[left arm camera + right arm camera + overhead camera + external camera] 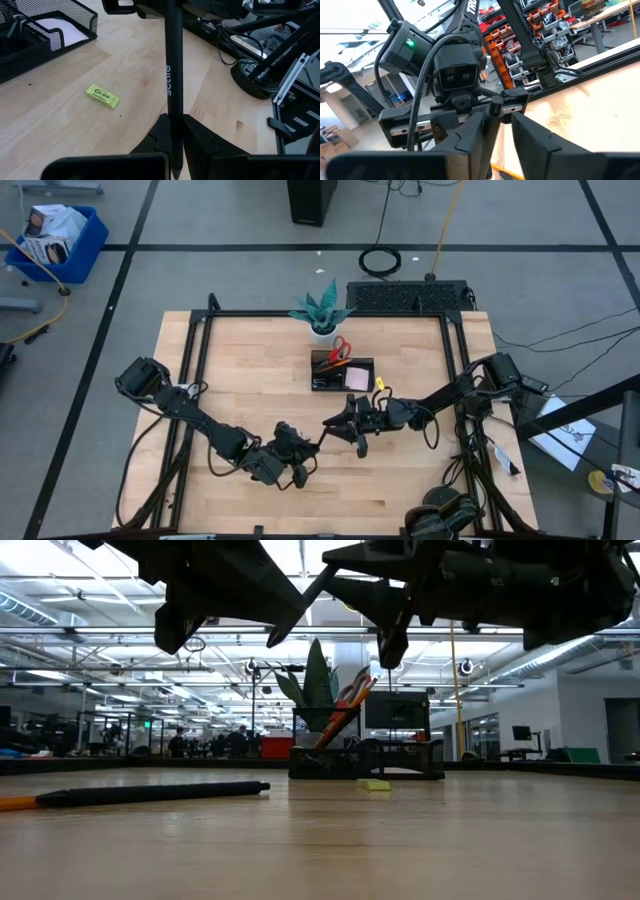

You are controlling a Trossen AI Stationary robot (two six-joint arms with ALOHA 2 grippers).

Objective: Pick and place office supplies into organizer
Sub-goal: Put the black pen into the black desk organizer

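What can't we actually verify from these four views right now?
- Right gripper: its dark fingers flank the thin black pen, but contact is not visible in the right wrist view.
- Black mesh organizer tray: contents too small in the high view, cut off by the edge in the left wrist view.
- Left gripper: shut on the pen, whose far end is hidden by the right arm.

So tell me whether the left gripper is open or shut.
Shut: the left gripper has both fingers pressed against a black pen held between them.

Black pen (173, 85) held off table, black mesh organizer (342, 372) holding red-handled scissors (339, 348)
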